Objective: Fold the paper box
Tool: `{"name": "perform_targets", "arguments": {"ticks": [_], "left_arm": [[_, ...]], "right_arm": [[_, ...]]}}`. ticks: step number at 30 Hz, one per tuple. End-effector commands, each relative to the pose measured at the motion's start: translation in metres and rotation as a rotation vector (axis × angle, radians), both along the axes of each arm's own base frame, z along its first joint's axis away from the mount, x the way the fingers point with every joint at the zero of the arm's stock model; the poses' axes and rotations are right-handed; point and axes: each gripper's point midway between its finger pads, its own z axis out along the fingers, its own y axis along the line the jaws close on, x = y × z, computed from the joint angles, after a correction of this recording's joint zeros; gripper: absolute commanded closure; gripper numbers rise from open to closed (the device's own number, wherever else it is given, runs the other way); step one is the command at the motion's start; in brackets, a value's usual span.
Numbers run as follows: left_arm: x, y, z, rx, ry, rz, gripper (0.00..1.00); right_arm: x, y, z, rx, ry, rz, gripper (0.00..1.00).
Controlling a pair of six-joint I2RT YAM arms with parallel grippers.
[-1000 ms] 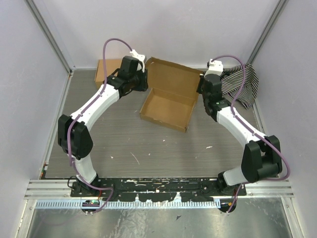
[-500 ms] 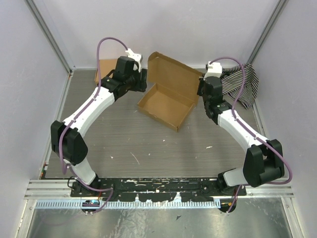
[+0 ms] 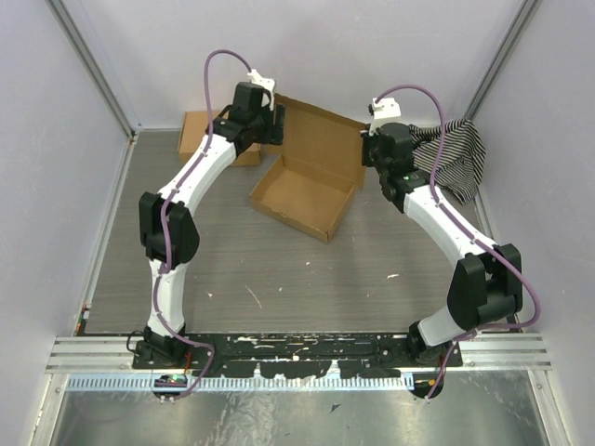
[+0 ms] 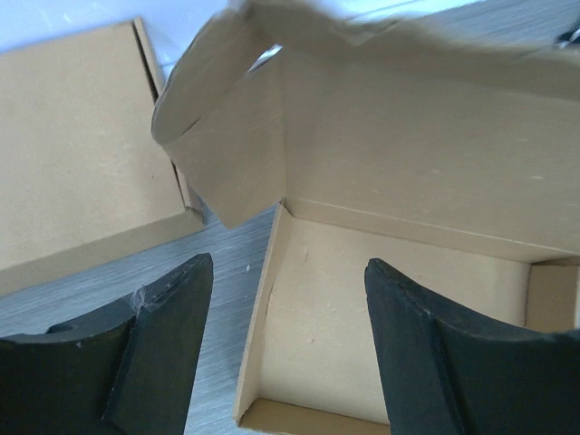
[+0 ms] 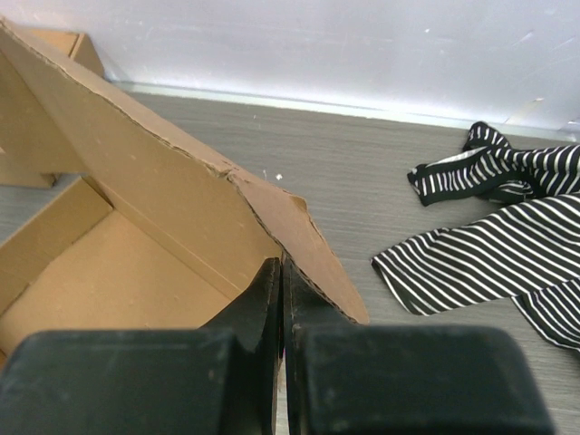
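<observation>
The paper box (image 3: pixel 299 197) is a shallow brown tray with its lid (image 3: pixel 321 139) raised at the back. My left gripper (image 3: pixel 275 126) is open and empty, hovering by the lid's left end. In the left wrist view it (image 4: pixel 288 263) straddles the tray's left wall (image 4: pixel 258 335), under the bent side flap (image 4: pixel 231 136). My right gripper (image 3: pixel 368 154) is at the lid's right end. In the right wrist view its fingers (image 5: pixel 281 263) are shut, tips against the crease between lid (image 5: pixel 154 172) and right flap (image 5: pixel 313 249).
A second flat brown cardboard piece (image 3: pixel 200 135) lies at the back left, also in the left wrist view (image 4: pixel 82 136). A black-and-white striped cloth (image 3: pixel 456 158) lies at the back right, close to my right arm (image 5: pixel 489 245). Walls close in the back and sides.
The box has slid left and toward the back, and its lid stands steeper. My left arm has reached further back to the lid's left end. My right gripper has followed the lid leftward.
</observation>
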Motion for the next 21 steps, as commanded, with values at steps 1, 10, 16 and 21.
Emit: {"name": "perform_targets", "arguments": {"ticks": [1, 10, 16, 21], "left_arm": [[0.027, 0.029, 0.01, -0.076, -0.024, 0.04, 0.26], [0.042, 0.025, 0.034, -0.149, -0.13, -0.065, 0.26], [0.039, -0.004, 0.032, -0.273, -0.116, -0.204, 0.29], [0.048, -0.005, 0.026, -0.278, -0.133, -0.193, 0.3]], "right_arm": [[0.007, 0.005, 0.034, 0.02, -0.068, 0.043, 0.97], [0.009, -0.001, 0.032, 0.033, -0.024, 0.082, 0.97], [0.009, -0.009, 0.032, 0.041, -0.011, 0.077, 0.97], [0.01, -0.011, 0.033, 0.054, -0.006, 0.081, 0.97]]}}
